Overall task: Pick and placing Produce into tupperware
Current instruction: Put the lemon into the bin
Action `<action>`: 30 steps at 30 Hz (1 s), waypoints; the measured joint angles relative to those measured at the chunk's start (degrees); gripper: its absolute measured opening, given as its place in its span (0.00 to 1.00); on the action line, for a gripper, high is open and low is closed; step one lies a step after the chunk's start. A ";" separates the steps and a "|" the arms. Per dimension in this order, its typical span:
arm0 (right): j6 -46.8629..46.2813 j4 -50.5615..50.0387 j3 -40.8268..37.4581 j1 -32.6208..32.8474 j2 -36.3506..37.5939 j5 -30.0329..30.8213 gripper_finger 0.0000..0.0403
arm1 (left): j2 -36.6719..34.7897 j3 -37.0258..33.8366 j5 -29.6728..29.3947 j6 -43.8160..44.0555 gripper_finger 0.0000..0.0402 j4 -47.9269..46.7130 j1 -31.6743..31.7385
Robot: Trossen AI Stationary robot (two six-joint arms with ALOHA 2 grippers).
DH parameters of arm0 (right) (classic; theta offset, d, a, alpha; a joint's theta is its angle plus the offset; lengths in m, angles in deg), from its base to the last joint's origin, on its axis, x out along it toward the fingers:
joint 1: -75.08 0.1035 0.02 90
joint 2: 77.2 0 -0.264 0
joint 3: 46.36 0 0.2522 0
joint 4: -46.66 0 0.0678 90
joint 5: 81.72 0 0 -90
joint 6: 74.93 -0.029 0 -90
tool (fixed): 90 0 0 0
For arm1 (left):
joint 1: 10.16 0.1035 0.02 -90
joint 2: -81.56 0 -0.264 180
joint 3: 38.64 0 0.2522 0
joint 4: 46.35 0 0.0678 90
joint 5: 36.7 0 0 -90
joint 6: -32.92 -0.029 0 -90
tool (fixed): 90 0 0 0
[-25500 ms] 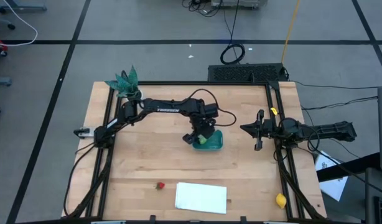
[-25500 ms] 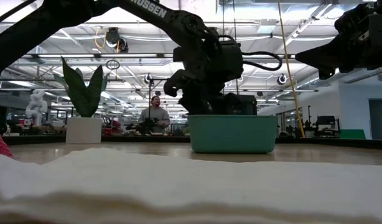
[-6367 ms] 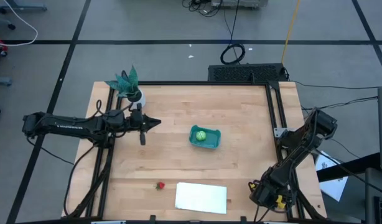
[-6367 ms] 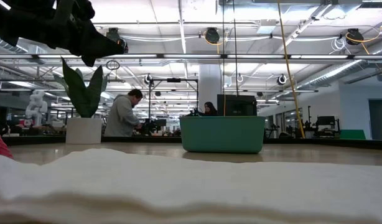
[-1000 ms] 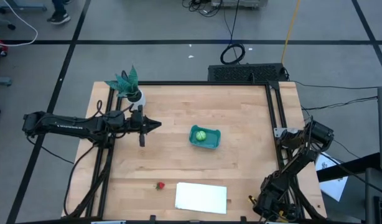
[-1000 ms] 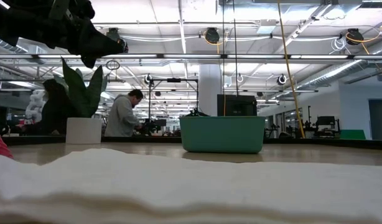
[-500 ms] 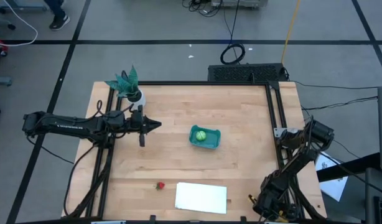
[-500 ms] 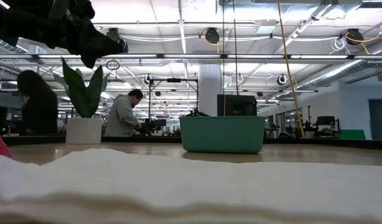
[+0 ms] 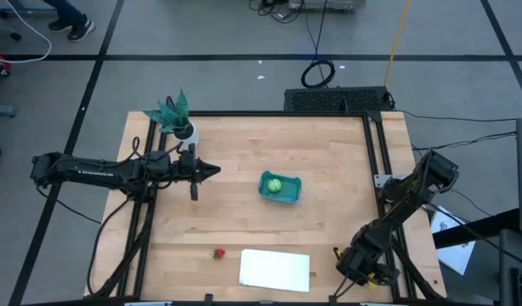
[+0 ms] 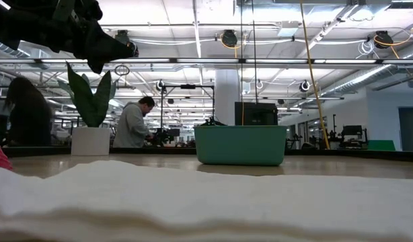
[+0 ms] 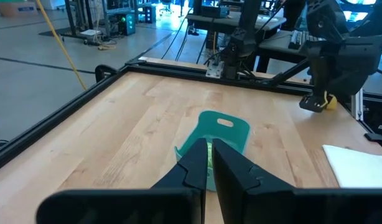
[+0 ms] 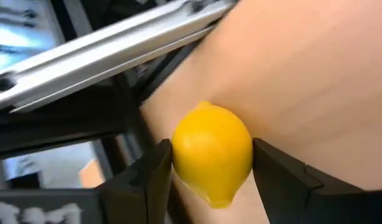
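R gripper (image 12: 211,171) clamps the lemon (image 12: 212,152) at table's near-right corner, ready to carry to teal tub (image 9: 280,189), where green fruit (image 9: 275,184) sits. Strawberry (image 9: 218,253) lies by white sheet (image 9: 275,269). L gripper (image 9: 193,189) shut, empty, parked clear.

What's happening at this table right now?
The right gripper is closed on the yellow lemon-like toy fruit at the table's front right corner. The light-green round toy fruit already sits in the small teal-blue plastic tub mid-table. The tiny red strawberry-like toy lies on the wood beside the flat white sheet. The left gripper waits shut, above the table's left side, pointing toward the tub.
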 joint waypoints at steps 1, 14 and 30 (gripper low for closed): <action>0.31 -0.26 0.00 -0.61 0.54 1.15 0.45 | 0.00 0.00 0.00 -0.11 0.06 0.02 0.00; -2.23 -2.10 0.09 -6.05 7.55 18.72 0.45 | 0.00 0.00 -0.02 -0.09 0.06 0.33 0.00; -3.82 2.57 0.15 -17.13 19.29 32.63 0.45 | 0.00 0.00 0.33 -7.73 0.06 0.26 0.00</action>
